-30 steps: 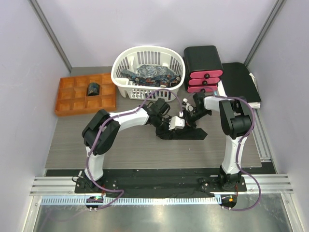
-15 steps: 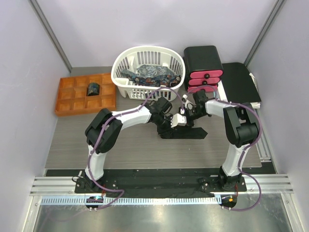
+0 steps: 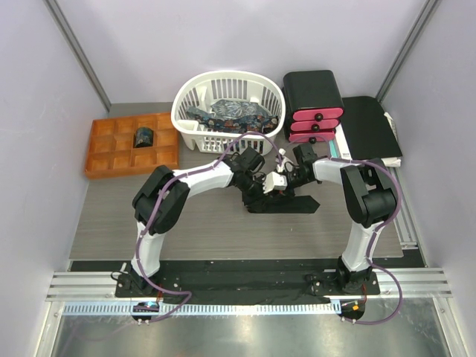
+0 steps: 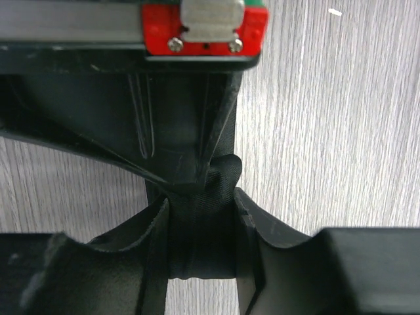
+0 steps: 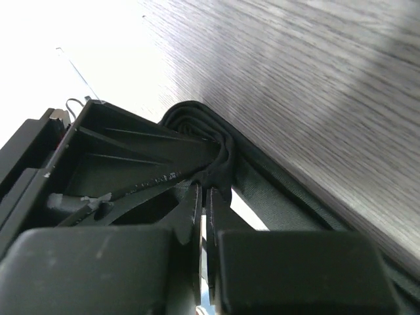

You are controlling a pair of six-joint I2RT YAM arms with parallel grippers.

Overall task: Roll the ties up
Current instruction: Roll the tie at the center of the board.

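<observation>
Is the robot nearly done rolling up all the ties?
Not yet. One rolled dark coil sits in the orange compartment tray. The left gripper and right gripper pinch the plain black fabric tie, partly coiled. Patterned dark blue ties wait in the white plastic basket.
</observation>
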